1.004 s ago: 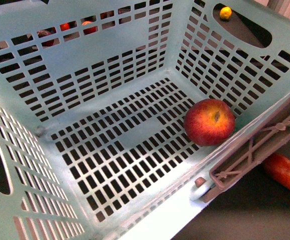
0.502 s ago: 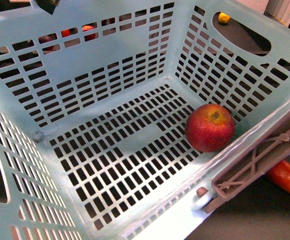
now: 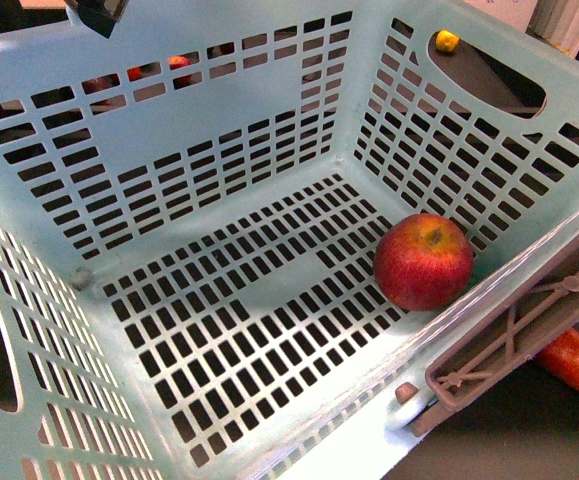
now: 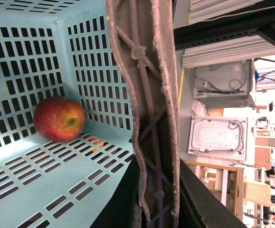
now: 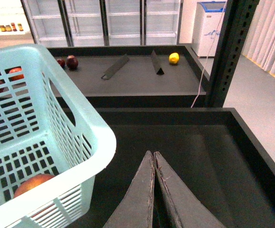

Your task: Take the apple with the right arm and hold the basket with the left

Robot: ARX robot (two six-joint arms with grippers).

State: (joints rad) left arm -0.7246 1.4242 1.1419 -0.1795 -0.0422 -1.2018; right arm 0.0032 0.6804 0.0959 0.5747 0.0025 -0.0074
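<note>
The apple (image 3: 423, 261) lies on the floor of the basket (image 3: 169, 110), in the corner on the handle (image 3: 514, 335) side, so we judge the picking done. Our left claw (image 4: 156, 166) grips the handle. Our right claw (image 5: 153, 153) is pinched closed and empty, outside the basket over the dark bench (image 5: 199, 137). What remains, we think, is holding the basket steady. Glass-door fridges (image 5: 123, 21) line the back wall.

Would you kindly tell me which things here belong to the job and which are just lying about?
Job: teal basket; apple, lying inside it; right gripper, jaws shut, outside it.
Lying about: elongated red-yellow fruit beside the basket; small yellow fruit and dark red fruits on the far shelf.
</note>
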